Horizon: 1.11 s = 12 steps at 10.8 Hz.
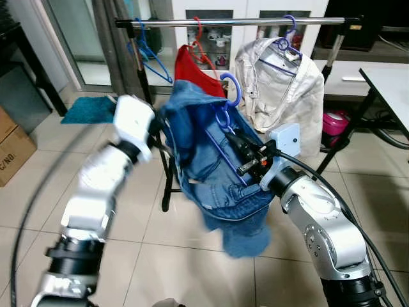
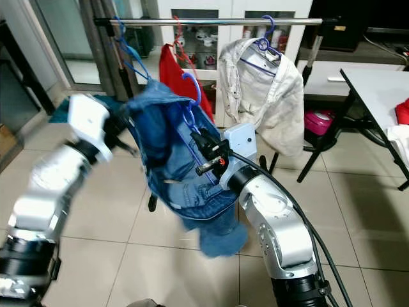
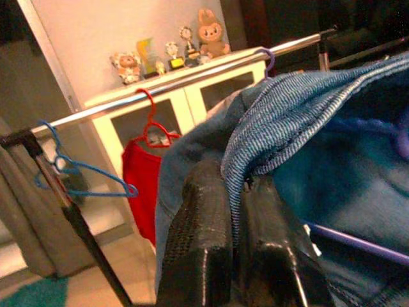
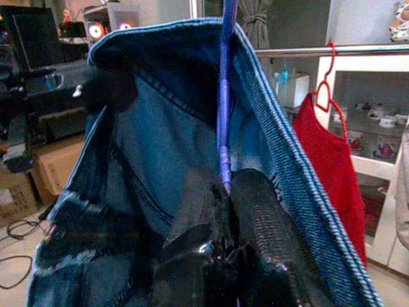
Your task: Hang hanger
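From the left eye, the right hand (image 1: 241, 155) is gripping the upper part of a blue hanger (image 1: 225, 121), closed tight on it, and the hanger is carrying a denim garment (image 1: 211, 173) in mid-air, below and in front of the clothes rail (image 1: 236, 22). The hanger's hook is pointing up, well short of the rail. The left hand (image 1: 158, 135) is reaching into the denim's far edge. On the rail are hanging an empty blue hanger (image 1: 146, 54), a red garment (image 1: 192, 71) and a cream jacket (image 1: 281, 96).

From the right eye, the same scene is showing: the denim is drooping between both arms over the tiled floor (image 2: 358, 211), and a white tabletop (image 2: 377, 89) is standing at the right.

In the left wrist view, the two black fingers (image 3: 204, 243) are pinching a fold of denim between them, closed on the cloth.

In the right wrist view, the fingers (image 4: 255, 224) are clamping the purple-blue hanger, with denim draping around it.
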### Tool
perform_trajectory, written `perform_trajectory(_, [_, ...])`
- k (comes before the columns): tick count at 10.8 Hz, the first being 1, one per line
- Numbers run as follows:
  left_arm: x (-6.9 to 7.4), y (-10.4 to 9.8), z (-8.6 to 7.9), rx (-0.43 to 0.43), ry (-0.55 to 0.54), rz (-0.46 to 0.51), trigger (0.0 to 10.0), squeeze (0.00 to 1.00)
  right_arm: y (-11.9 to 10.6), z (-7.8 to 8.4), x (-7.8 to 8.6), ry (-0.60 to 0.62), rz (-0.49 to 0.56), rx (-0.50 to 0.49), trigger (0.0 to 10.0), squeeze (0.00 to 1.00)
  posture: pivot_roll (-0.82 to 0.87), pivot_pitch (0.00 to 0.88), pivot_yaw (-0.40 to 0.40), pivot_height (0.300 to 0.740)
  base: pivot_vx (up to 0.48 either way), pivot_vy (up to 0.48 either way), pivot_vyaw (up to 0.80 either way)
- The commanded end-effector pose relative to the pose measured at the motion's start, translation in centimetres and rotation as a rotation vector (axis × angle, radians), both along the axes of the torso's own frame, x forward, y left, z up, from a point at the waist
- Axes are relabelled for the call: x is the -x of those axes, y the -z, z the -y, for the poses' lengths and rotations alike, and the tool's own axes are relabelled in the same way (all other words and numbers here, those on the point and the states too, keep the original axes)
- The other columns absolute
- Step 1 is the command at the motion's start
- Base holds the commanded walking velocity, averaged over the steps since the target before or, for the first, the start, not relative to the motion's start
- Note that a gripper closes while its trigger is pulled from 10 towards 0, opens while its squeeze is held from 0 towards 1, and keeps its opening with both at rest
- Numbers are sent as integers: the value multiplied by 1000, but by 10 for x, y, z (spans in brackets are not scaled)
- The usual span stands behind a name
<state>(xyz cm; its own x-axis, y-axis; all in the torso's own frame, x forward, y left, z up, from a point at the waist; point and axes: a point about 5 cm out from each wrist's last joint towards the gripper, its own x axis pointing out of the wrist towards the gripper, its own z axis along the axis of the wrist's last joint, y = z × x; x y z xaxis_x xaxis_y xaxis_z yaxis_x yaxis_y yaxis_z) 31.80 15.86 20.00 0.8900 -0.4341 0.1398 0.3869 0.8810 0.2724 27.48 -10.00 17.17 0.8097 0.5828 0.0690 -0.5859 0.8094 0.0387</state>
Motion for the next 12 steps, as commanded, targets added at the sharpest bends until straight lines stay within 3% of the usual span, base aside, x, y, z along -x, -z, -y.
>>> perform_trajectory(1, [-1,-11,-6,11,-26,33,0,0,-8,-1,1,-14,31,-3,0,0,-38,0,75,740,0,0,0])
perform_trajectory(5, [-13,-64,-58,-48,-210,147,0,0,3,5,16,-193,18,135,0,0,-36,0,80,740,0,0,0])
perform_trajectory(6, [-21,-68,-82,-99,-328,133,0,0,1,9,23,-281,19,143,0,0,-37,0,84,740,0,0,0])
perform_trajectory(7, [-25,-63,-97,-149,-399,100,0,0,-2,12,26,-312,22,135,0,0,-40,0,86,740,0,0,0])
perform_trajectory(8, [-30,-44,-126,-201,-525,17,0,0,-9,17,30,-340,23,77,0,0,-39,0,86,740,0,0,0])
perform_trajectory(9, [-31,-31,-136,-166,-571,-34,0,0,-11,19,32,-350,19,39,0,0,-44,0,88,740,0,0,0])
perform_trajectory(10, [-32,-24,-133,-127,-550,-62,0,0,-11,21,31,-328,15,16,0,0,-47,0,91,740,0,0,0])
perform_trajectory(12, [-29,-1,-61,-40,-217,-100,0,0,-21,24,3,19,40,-218,0,0,-46,0,93,740,0,0,0])
